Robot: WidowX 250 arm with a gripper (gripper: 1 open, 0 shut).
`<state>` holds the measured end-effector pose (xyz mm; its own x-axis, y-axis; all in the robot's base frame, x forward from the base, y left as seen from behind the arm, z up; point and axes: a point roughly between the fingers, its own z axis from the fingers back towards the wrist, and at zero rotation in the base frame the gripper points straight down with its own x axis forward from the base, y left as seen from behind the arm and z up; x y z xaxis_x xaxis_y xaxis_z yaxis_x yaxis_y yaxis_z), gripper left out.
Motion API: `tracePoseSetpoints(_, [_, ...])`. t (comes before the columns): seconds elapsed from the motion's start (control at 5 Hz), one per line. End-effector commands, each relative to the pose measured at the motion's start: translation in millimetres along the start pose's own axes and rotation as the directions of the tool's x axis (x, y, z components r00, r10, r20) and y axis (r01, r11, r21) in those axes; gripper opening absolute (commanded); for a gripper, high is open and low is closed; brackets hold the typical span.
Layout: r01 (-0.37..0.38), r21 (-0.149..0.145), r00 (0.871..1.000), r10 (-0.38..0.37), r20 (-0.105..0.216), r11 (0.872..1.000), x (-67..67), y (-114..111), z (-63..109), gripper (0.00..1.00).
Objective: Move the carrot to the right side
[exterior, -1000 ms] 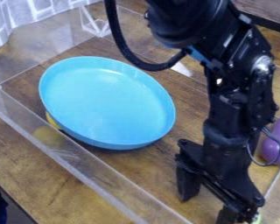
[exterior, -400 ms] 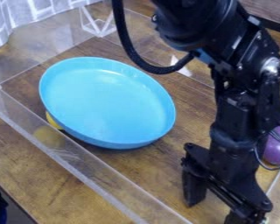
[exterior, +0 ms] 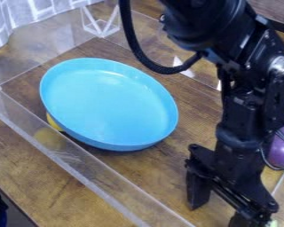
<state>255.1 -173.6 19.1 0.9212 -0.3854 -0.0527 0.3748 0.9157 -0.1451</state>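
Down at the lower right of the frame, the gripper (exterior: 227, 199) is seen pointing at the wooden table (exterior: 132, 182), its dark fingers (exterior: 199, 188) hanging low near the bottom edge; they are spread apart, though the tips are partly cut off by the frame, and the table shows between them. Nothing else can be made out between them. Above it, the black arm (exterior: 245, 84) is stretched up to the top of the picture, and a thick black cable (exterior: 151, 60) is looped from it over the far rim of the plate. At centre left, a large blue plate (exterior: 106, 102) is set on the table, and a sliver of something yellow (exterior: 52, 123) is glimpsed under its left rim, too hidden to identify. Just right of the arm, a purple eggplant (exterior: 282, 144) is partly visible at the frame's right edge, mostly covered by the arm. A clear plastic wall (exterior: 74, 155) is run along the near side of the table. The carrot is not visible anywhere in this view.
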Motion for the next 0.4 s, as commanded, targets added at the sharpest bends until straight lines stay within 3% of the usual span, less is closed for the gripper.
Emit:
tracePoseSetpoints(0.0, [0.057, -0.013, 0.998, -0.058, -0.014, 0.998, -2.2, -17.5, -2.9, 1.0])
tracePoseSetpoints(0.2, [0.061, -0.019, 0.998, -0.062, -0.025, 0.998, -2.4, -19.1, -3.1, 1.0])
